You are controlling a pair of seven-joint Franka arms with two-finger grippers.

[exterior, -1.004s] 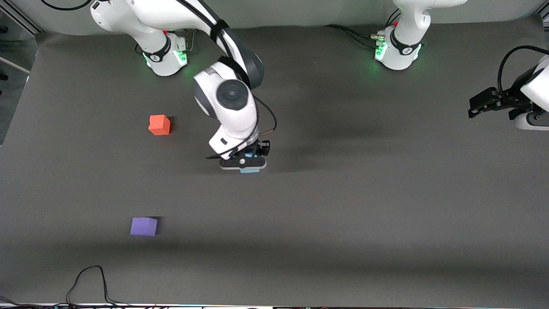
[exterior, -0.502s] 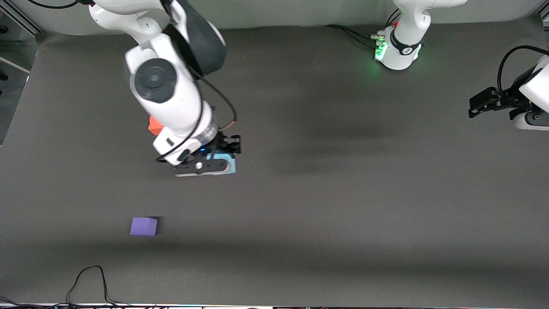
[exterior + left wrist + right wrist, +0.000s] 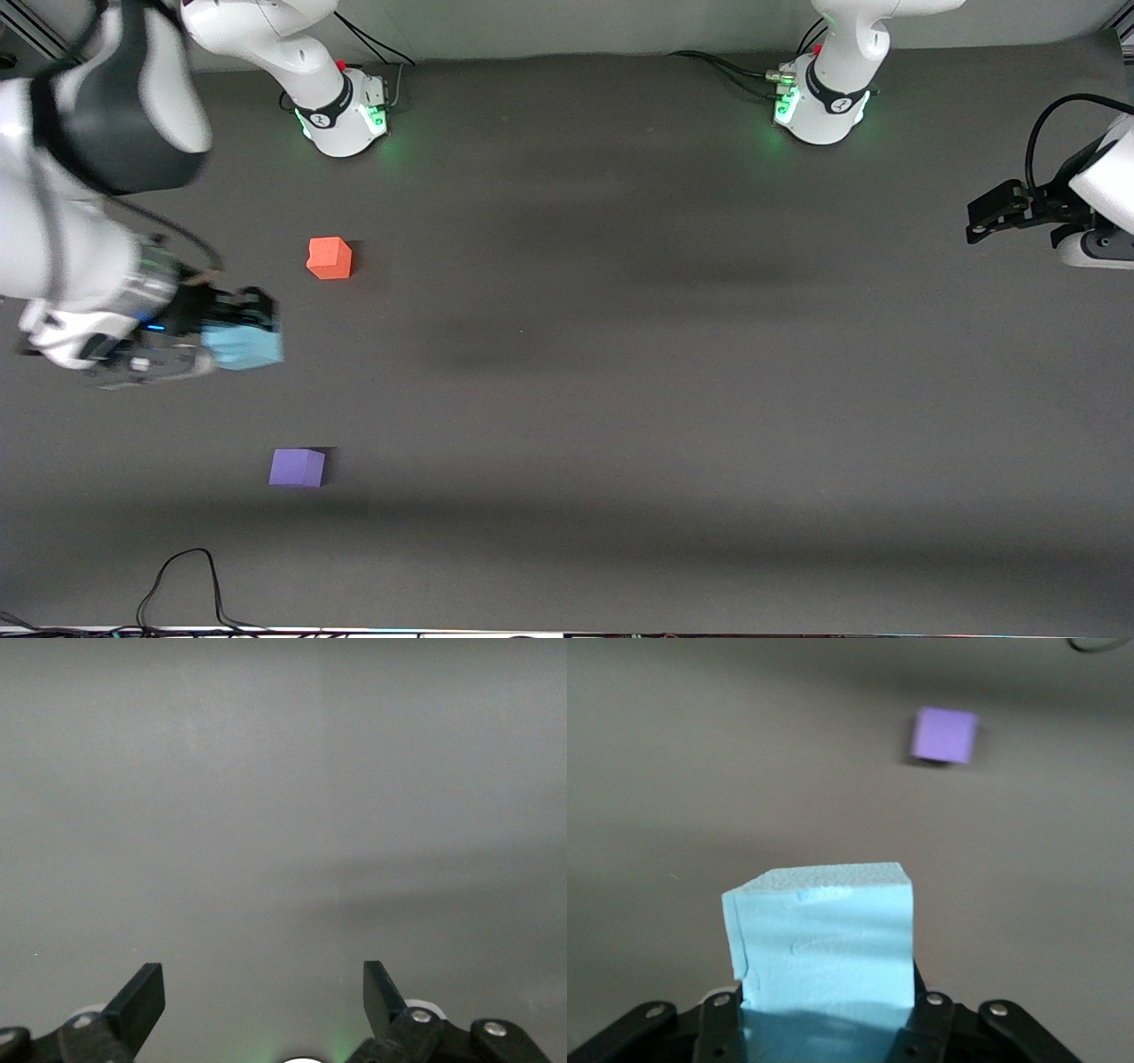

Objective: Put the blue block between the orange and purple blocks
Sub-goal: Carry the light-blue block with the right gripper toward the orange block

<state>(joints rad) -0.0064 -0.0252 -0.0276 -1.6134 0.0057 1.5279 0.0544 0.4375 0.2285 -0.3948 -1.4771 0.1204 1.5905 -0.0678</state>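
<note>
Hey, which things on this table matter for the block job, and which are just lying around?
Job:
blue block, held in the shut right end effector
orange block
purple block

Lying about:
black cable at the table's near edge
left end effector, open, waiting

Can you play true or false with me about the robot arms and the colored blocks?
1. The right pincer is holding the blue block. True.
2. The blue block is sitting on the table. False: it is up in the air, gripped by the right pincer.
3. The purple block is nearer the front camera than the orange block. True.
4. The left pincer is squeezing the orange block. False: it is open and holds nothing; that arm waits at its own end of the table.
5. The orange and purple blocks are touching. False: they sit well apart, with bare table between them.
</note>
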